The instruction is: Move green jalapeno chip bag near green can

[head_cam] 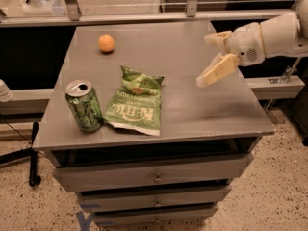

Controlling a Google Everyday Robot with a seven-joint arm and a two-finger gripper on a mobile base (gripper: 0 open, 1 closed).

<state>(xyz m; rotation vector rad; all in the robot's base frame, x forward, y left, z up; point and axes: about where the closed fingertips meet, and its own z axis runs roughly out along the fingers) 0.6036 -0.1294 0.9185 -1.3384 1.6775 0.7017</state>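
On my screen the biggest thing is the grey cabinet point(192, 112), its flat top filling the middle of the view and three drawer fronts point(154, 172) stacked below it. The lowest drawer sits in shadow and is hard to read.

The white arm point(281, 32) comes in from the right edge, which cuts it off, so I see only its last section. The gripper point(204, 59) hangs above the right side of the top, well apart from everything on it. Its two pale fingers point(219, 70) are spread apart with nothing between them, tips pointing left and slightly down.

The green jalapeno chip bag point(136, 101) lies flat on the left-centre of the top. Its long axis runs from the far side toward the near edge, leaning a little left as it comes nearer. The crumpled end points away from me and the white edge lies closest to the front. The white lettering reads upside down from this camera, and I cannot make out the small emblem in detail.

The green can point(84, 106) stands upright just beside the bag's near-left corner, silver top and opening showing. Whether the two touch I cannot tell.

The orange ball point(106, 43) rests at the far left, well apart from the rest.
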